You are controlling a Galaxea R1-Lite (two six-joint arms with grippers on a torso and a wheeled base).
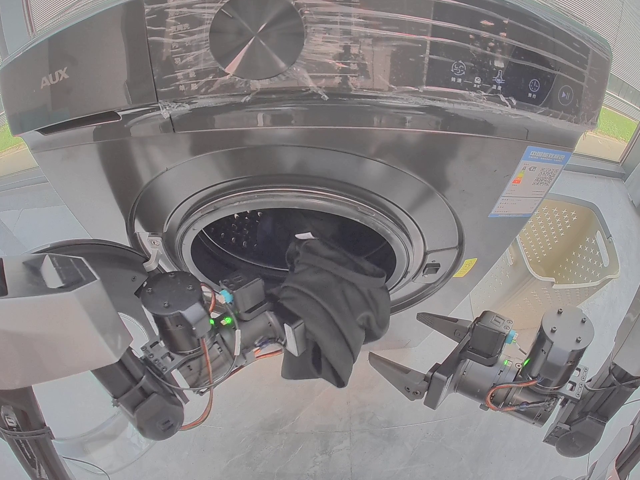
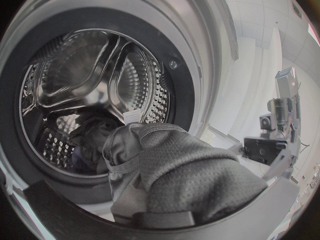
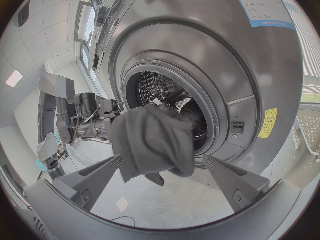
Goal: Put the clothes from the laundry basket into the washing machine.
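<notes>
The washing machine point(image 1: 320, 141) stands with its round drum opening point(image 1: 293, 241) uncovered. My left gripper point(image 1: 298, 337) is shut on a black garment point(image 1: 337, 305), held just in front of the lower rim of the opening; the cloth drapes over its fingers and hides them. In the left wrist view the black garment point(image 2: 180, 170) hangs at the drum mouth, and more dark clothes point(image 2: 86, 137) lie inside the drum point(image 2: 90, 77). My right gripper point(image 1: 397, 337) is open and holds nothing, low and to the right of the garment point(image 3: 150, 137). The cream laundry basket point(image 1: 567, 248) stands to the right of the machine.
The machine's door point(image 1: 110, 258) is swung open to the left, behind my left arm. Pale floor point(image 1: 347, 428) lies in front of the machine. The basket's perforated wall point(image 3: 301, 144) is close by my right arm.
</notes>
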